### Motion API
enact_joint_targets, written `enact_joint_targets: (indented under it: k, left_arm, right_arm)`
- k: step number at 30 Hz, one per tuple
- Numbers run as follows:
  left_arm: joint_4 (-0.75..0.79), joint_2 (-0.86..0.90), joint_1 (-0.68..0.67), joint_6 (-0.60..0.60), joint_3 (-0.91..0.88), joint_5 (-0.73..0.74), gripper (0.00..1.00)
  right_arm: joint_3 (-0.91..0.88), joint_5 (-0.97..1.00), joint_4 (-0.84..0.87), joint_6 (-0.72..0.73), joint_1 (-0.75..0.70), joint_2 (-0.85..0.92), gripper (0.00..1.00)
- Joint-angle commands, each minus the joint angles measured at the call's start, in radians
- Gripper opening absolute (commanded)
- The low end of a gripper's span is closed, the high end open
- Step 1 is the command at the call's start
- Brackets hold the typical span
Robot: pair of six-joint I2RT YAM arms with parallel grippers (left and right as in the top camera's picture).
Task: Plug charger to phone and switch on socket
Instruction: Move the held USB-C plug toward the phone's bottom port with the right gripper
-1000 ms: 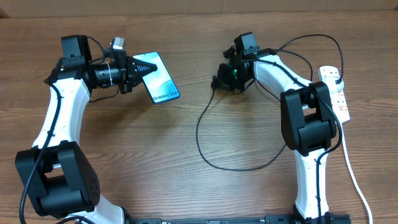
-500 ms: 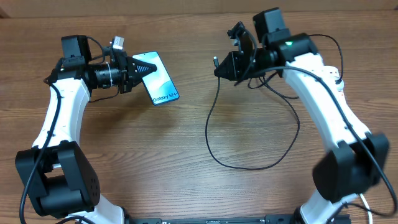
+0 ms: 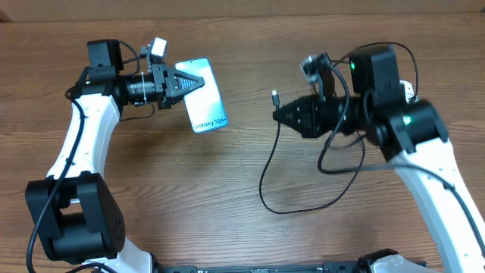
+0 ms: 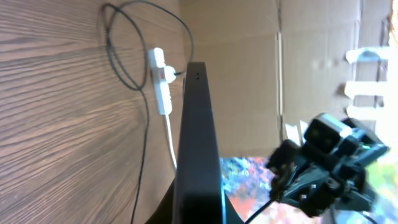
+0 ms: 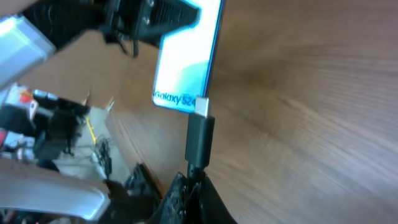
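The table is brown wood-grain laminate with long streaks running left to right, and a flat tan cardboard wall stands behind its far edge. At the far left, the left gripper, black with tapered fingers, is clamped on the phone and holds it off the table. The phone is a slim glossy slab with rounded corners, a dark frame and a lit light-blue screen reading "Galaxy S24+". The left wrist view sees it edge-on as a thin dark bar. To its right, well apart from it in the overhead view, the right gripper is closed on the charger just behind its connector, a small boxy black piece with a short silver tip. In the right wrist view the tip points at the phone's near end, close to the printed text, but whether they touch cannot be told. The thin black cable sags from the fingers in a wide loose loop onto the wood near the middle. The socket, a white elongated plastic strip with red marks, lies at the far right of the table, its thick white cord trailing toward the near side.
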Motion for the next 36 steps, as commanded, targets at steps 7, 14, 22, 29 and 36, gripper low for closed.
enact_joint_targets:
  k: [7,14,22,29,36]
  left_arm:
    - [0.103,-0.038,-0.044,-0.092,0.01,0.124,0.04]
    - [0.275,-0.038,-0.044,-0.364,0.01,0.124,0.04]
    - [0.508,-0.038,-0.045,-0.566,0.01,0.173,0.04]
    - [0.509,-0.038,-0.045,-0.639,0.01,0.169,0.04]
    - [0.509,-0.038,-0.045,-0.649,0.01,0.144,0.04]
  right_arm:
    - [-0.262,-0.047,0.261,0.233,0.174,-0.049,0.04]
    - [-0.27,0.044,0.412,0.363,0.284,-0.049,0.04]
    - [-0.27,0.066,0.51,0.436,0.324,-0.037,0.04]
    - [-0.27,0.116,0.531,0.455,0.323,-0.029,0.04]
    - [-0.27,0.138,0.562,0.458,0.324,-0.027,0.04]
